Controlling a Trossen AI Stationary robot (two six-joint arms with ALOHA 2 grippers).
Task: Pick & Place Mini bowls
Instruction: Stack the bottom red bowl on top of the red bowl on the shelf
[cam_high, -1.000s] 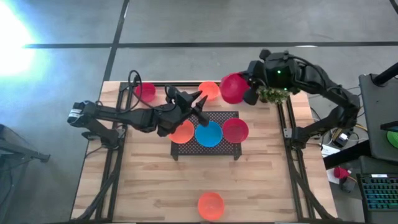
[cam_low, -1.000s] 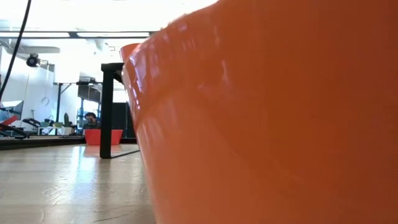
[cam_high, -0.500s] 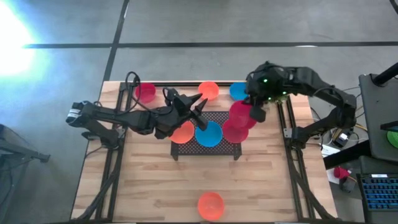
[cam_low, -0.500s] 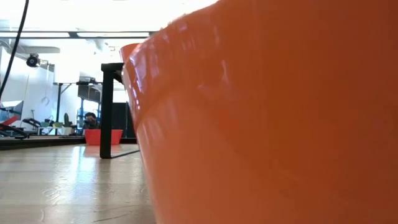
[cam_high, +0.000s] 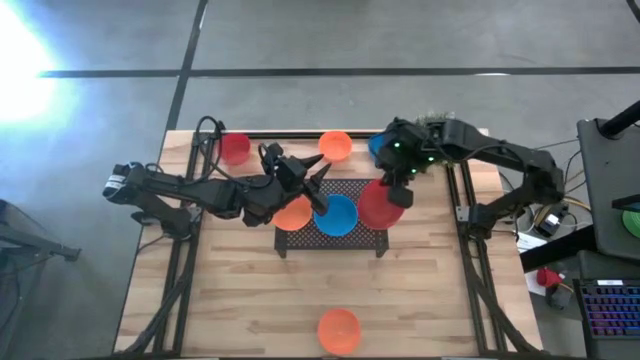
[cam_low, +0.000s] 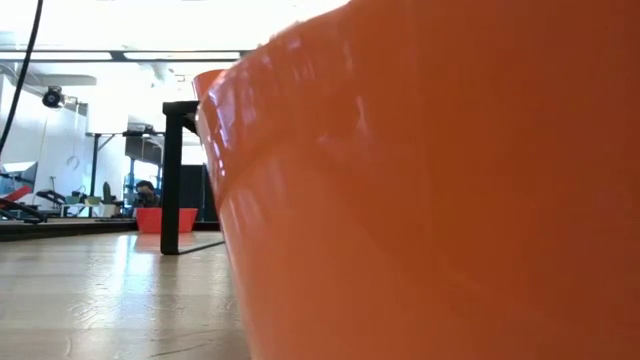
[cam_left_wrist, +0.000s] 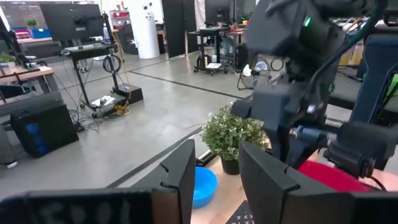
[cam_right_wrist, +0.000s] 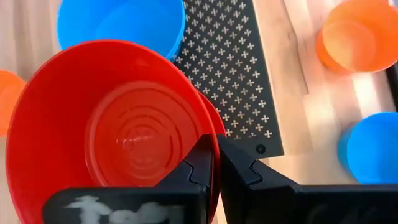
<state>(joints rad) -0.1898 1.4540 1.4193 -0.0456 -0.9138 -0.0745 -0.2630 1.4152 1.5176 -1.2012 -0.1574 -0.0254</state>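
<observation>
My right gripper (cam_high: 398, 178) is shut on a red mini bowl (cam_high: 381, 203), over the right end of the dark mesh rack (cam_high: 355, 187). A second red bowl's rim (cam_right_wrist: 219, 123) shows just under it. An orange bowl (cam_high: 293, 213) and a blue bowl (cam_high: 337, 216) sit on the rack. My left gripper (cam_high: 318, 172) is open and empty, above the rack's far left part. Its fingers (cam_left_wrist: 181, 177) point toward the right arm. My right gripper pinches the red bowl's rim (cam_right_wrist: 211, 129), one finger inside the bowl and one outside. The fingers (cam_right_wrist: 239, 169) come slanting down from the far right. The bowl's mouth faces up, a little tilted. Whether it rests in the red bowl below, I cannot tell.
On the table's far side sit a red bowl (cam_high: 235, 148), an orange bowl (cam_high: 335, 146) and a blue bowl (cam_high: 379, 146), with a green potted plant (cam_left_wrist: 239, 134) near the blue one. Another orange bowl (cam_high: 338, 330) sits at the near edge and fills the low view (cam_low: 450, 200).
My right gripper has carried the red bowl from the far right by the plant, toward the table's near edge and down, until it is over the red bowl on the rack's right end. The blue bowl behind it has come into view.
</observation>
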